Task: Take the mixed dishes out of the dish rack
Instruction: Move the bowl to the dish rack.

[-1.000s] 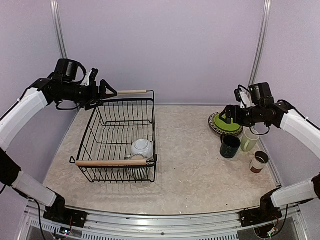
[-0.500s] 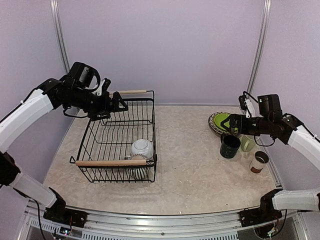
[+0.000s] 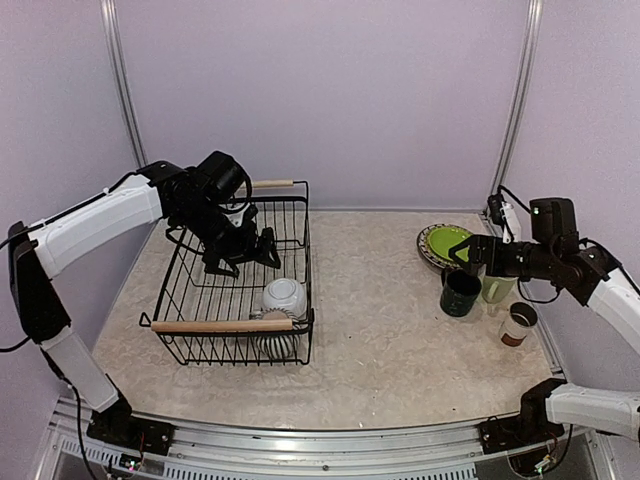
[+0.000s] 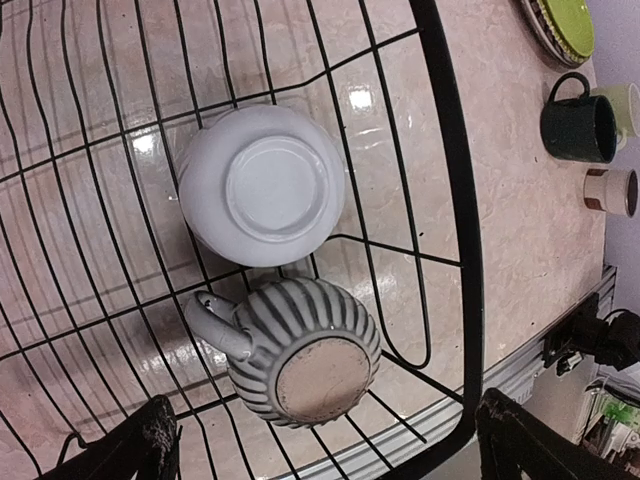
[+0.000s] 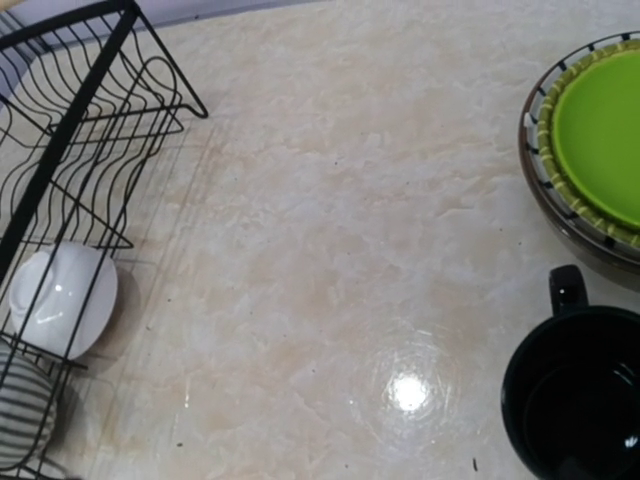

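Two dishes are left in the rack (image 3: 225, 325): striped mug (image 4: 300, 350) nearest, bowl (image 4: 262, 185) just behind, both upside down beneath the wide-open left gripper (image 3: 258, 248). Cup (image 3: 519, 322), teal mug (image 3: 461, 293), pale mug (image 3: 497, 288) and lime plate (image 3: 450, 243) on striped plate (image 5: 535, 150) sit unloaded at right; the right gripper (image 3: 462, 250) is open

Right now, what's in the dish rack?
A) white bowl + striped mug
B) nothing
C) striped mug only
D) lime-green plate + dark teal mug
A: the left wrist view shows the white bowl upside down and the striped mug beside it inside the dish rack. The lime-green plate and dark teal mug sit outside it, off to the right.
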